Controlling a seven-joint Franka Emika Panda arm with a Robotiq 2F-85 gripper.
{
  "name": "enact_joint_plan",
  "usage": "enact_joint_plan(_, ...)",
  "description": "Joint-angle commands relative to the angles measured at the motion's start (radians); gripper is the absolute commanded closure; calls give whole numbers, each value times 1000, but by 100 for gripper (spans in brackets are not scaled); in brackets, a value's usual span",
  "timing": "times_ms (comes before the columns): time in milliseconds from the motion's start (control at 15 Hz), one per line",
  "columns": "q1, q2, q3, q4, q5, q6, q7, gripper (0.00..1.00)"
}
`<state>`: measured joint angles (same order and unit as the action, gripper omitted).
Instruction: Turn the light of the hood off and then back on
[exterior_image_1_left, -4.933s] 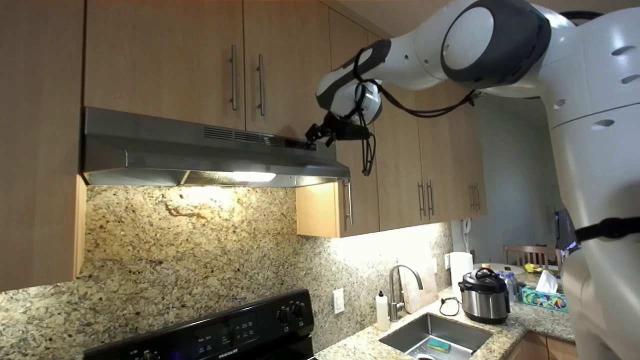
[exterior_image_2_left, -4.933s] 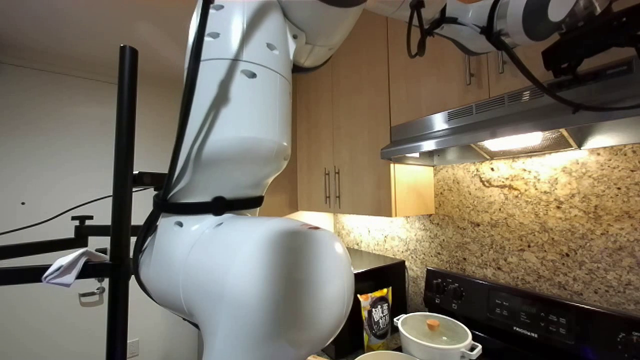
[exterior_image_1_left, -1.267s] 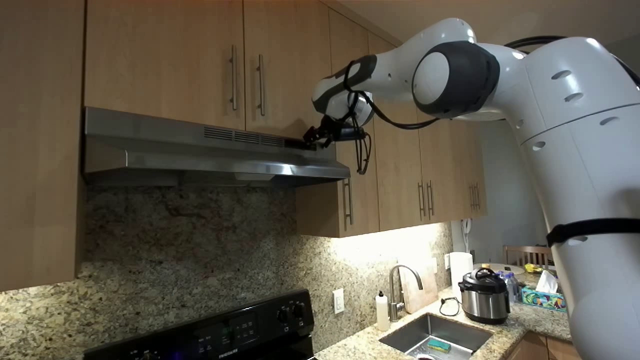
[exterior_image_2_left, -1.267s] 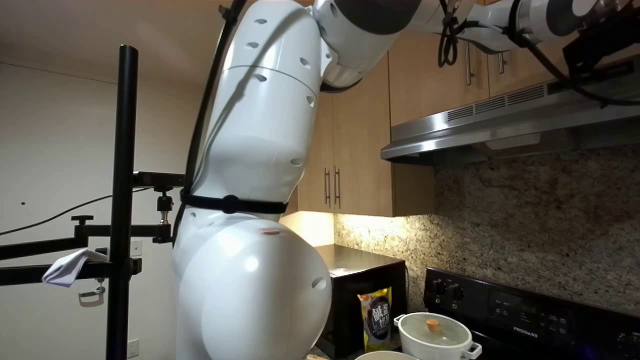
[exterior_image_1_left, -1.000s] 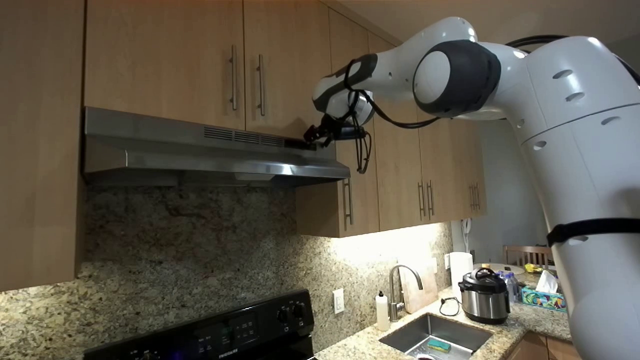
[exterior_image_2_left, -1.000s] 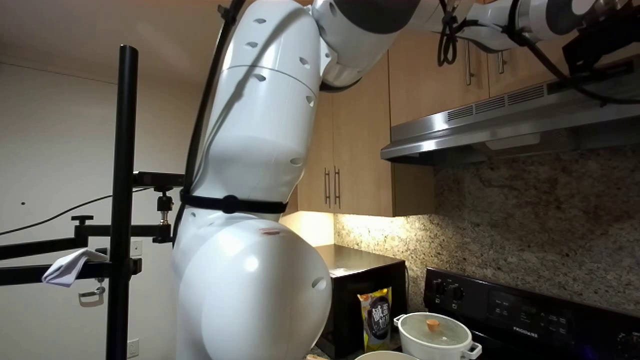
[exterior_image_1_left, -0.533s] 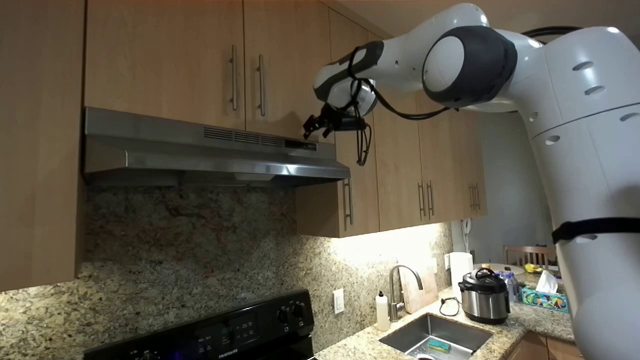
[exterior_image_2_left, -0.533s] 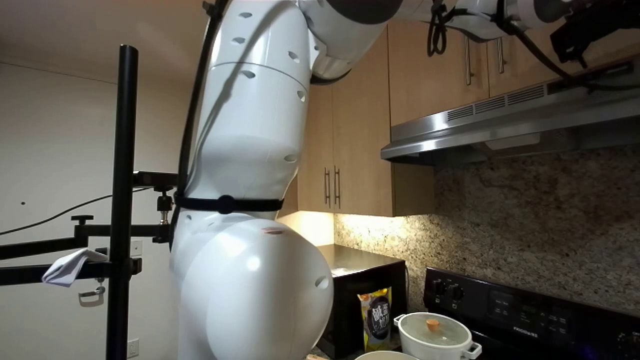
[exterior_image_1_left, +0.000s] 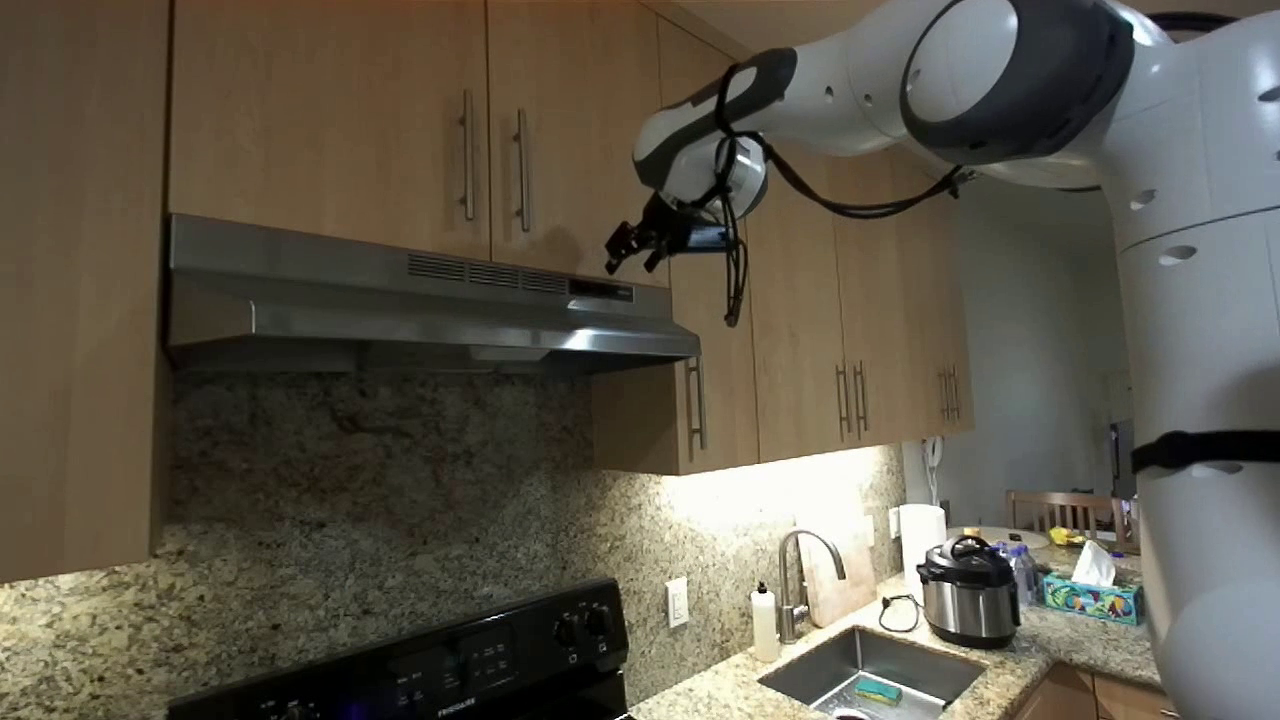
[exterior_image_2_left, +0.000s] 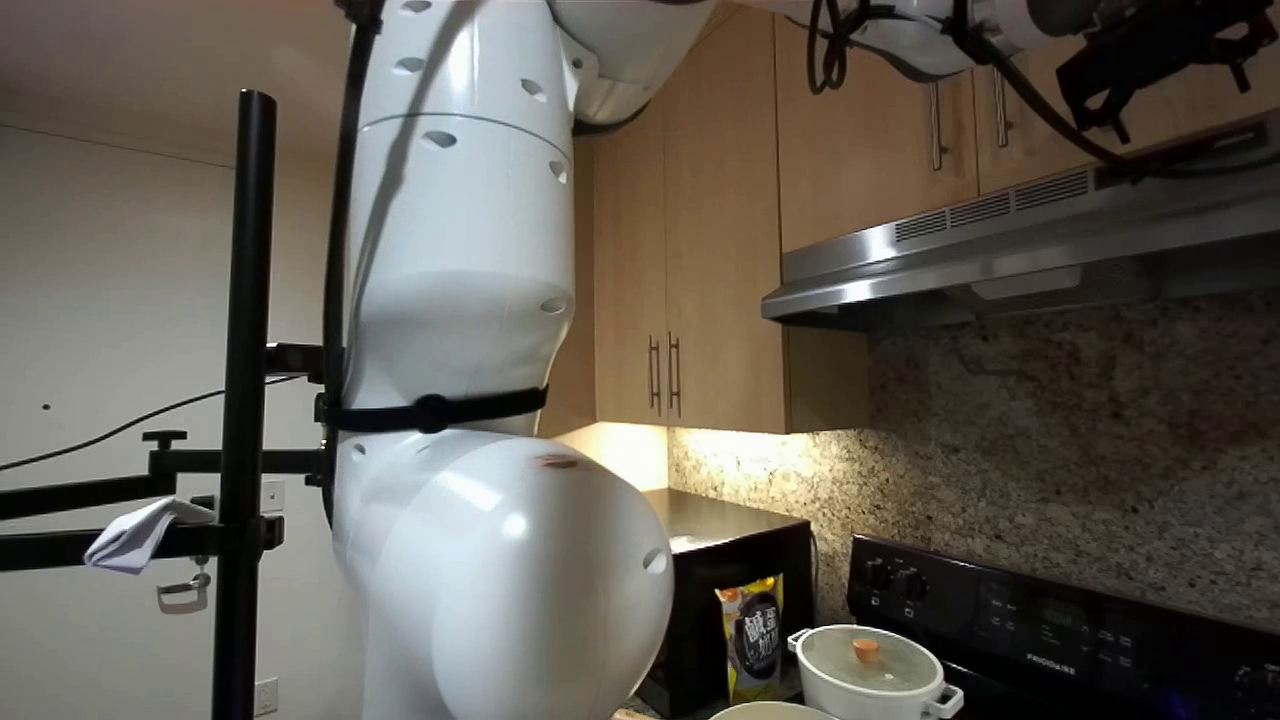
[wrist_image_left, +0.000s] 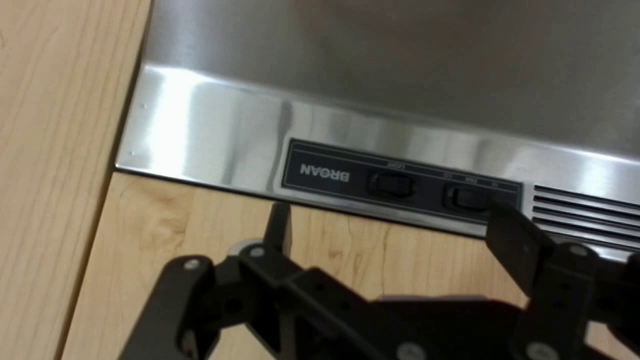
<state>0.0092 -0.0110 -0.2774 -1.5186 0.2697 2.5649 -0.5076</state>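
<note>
In both exterior views a gap shows between the black two-finger tool and the top edge of the grey stainless-steel range hood; its fingers are spread wide. In the wrist view the black rocker light switch sits beyond the fingertips, in the black control strip running along the hood's edge, just beside a pale wood cabinet door. The hood's whitish light lens is dark. Well below, the speckled granite counter holds a rectangular steel sink with a teal-and-yellow sponge in it. Between sink and the counter's back edge stands a white bottle with a black pump. Near the counter's inner front corner are a round steel cooker, its black lid on, and a bright patterned tissue box, white tissue poking out. In an exterior view, a white two-handled pot wears its glass lid; its contents I cannot make out.
</note>
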Motion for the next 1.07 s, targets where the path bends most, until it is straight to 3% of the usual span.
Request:
enact_joint_plan(0,12,-118,21,-146,-115,-4,71,0)
enact_joint_plan(67,-33,-134,70,-163,-133,-7,83,0)
enact_joint_plan(400,-46,-215,125,-254,-235,-11,205,0)
enact_joint_plan(1000,-60,-288,169,-368,-292,4,364,0)
